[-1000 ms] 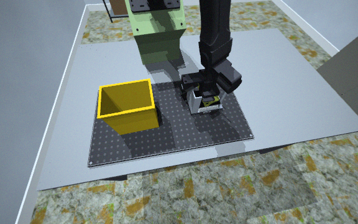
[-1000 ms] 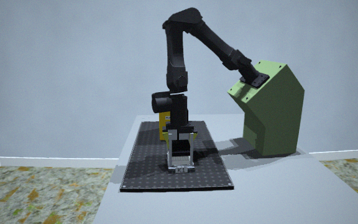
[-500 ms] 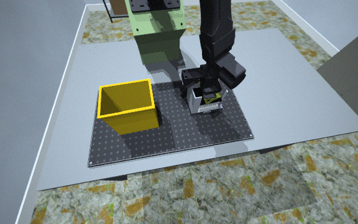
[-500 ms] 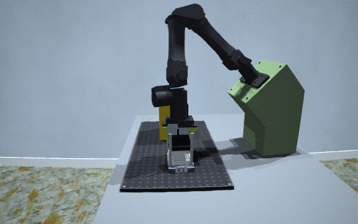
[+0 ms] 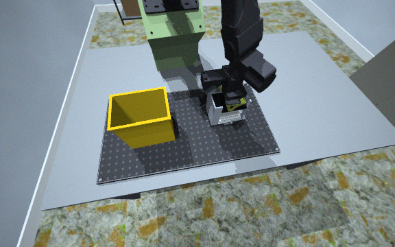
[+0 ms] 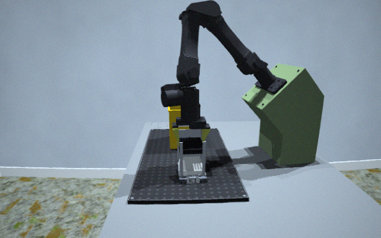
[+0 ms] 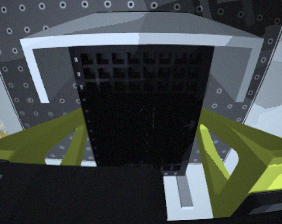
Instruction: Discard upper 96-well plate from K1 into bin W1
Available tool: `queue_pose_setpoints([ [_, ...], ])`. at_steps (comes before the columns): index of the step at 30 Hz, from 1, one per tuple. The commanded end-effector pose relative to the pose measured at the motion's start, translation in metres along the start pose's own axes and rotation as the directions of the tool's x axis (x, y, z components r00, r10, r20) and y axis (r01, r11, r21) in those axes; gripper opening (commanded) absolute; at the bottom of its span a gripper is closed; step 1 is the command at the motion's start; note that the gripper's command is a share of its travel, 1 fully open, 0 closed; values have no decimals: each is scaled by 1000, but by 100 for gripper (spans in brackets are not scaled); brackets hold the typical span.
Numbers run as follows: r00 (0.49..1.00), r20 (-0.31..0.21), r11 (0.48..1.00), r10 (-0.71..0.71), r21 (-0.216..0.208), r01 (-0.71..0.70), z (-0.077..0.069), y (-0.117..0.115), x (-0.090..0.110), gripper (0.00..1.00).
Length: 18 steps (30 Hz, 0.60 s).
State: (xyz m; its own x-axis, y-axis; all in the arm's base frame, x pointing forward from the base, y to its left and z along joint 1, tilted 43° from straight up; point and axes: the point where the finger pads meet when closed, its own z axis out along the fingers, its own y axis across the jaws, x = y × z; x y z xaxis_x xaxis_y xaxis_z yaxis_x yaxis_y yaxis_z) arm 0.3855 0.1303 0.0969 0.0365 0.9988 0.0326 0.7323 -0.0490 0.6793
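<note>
The grey stack rack K1 (image 5: 225,111) stands on the black dotted board, right of the yellow plastics bin W1 (image 5: 139,114). My gripper (image 6: 190,133), with yellow-green fingers, is straight above the rack and is shut on the upper 96-well plate (image 6: 190,146), a dark plate held by its long sides still between the rack's uprights. The wrist view shows this plate (image 7: 141,106) between the fingers, with the rack's light U-shaped frame (image 7: 141,39) around it. The lower plate (image 6: 193,165), pale with rows of wells, still sits low in the rack. In the exterior view the bin (image 6: 171,127) stands upright behind the arm.
The green pedestal (image 6: 286,116) carrying the arm's base stands on the table behind the black dotted board (image 5: 187,137). The bin's mouth is open, and it stands about one bin width to the left of the rack.
</note>
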Motion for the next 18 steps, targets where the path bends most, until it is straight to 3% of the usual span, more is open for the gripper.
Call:
queue_pose_setpoints([
  [1, 1000, -13, 1000, -3, -9, 3, -10, 2, 4, 0],
  [18, 1000, -13, 1000, -3, -9, 2, -35, 2, 4, 0],
])
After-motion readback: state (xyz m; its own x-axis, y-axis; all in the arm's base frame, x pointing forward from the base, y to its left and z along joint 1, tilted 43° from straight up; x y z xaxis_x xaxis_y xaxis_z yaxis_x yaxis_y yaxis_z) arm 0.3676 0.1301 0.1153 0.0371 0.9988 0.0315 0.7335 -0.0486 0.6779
